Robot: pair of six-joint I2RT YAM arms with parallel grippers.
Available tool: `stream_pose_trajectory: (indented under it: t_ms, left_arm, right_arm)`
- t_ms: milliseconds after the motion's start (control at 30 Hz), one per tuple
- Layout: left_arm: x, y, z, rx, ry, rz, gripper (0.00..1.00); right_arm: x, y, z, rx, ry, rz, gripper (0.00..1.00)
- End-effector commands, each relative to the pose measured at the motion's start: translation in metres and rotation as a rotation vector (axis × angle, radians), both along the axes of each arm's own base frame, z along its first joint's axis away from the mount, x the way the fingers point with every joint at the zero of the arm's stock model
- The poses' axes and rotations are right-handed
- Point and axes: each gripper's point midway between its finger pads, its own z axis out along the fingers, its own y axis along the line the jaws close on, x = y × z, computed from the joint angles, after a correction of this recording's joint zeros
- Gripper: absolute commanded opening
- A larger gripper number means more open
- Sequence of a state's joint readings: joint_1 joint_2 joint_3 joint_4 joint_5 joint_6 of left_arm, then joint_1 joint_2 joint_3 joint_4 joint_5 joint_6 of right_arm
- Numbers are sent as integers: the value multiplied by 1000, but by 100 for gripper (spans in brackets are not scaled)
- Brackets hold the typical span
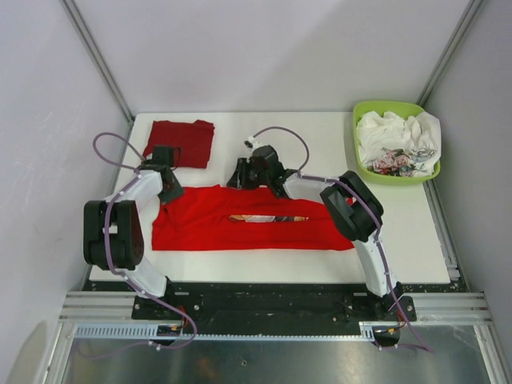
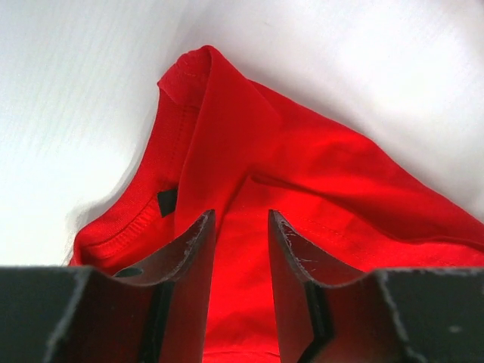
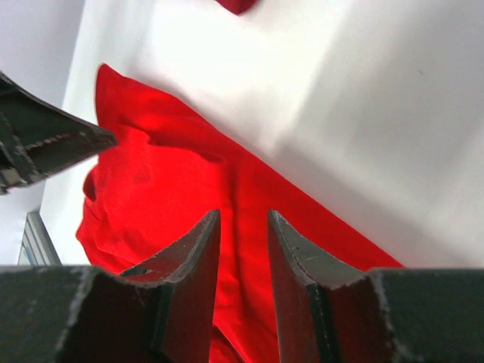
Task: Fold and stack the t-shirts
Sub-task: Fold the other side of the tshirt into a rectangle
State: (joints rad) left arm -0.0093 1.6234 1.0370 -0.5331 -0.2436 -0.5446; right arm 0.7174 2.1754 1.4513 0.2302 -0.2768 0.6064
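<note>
Light was bright and even, shadows soft. White table [image 3: 363, 113] washed out in wrist views; red t-shirt [image 2: 302, 174] looked oversaturated.

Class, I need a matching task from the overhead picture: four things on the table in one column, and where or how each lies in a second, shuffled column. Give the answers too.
Column one
1. bright red t-shirt
2. darker red t-shirt
3. lime-green basket
4. white cloth

Column two
A. folded, at the far left of the table
B. standing at the table's far right corner
C. spread in a wide band across the middle of the table
D. crumpled, lying inside a container

Pairs: 1-C, 2-A, 3-B, 4-D
</note>
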Motion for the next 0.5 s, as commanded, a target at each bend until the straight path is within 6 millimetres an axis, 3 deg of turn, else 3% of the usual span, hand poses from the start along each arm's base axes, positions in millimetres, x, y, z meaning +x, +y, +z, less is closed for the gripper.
stream_pose_trajectory:
  t_ms: [0, 200, 467]
  left_arm:
    - [15, 5, 9, 22, -30, -8, 38]
    - [19, 18, 6, 24, -21, 17, 37]
    - [23, 16, 3, 13, -16, 8, 36]
  right_arm:
    - [4, 33, 18, 44, -41, 54, 36]
    - [7, 54, 8, 22, -33, 77, 36]
    - [15, 58, -2, -9, -23, 66, 36]
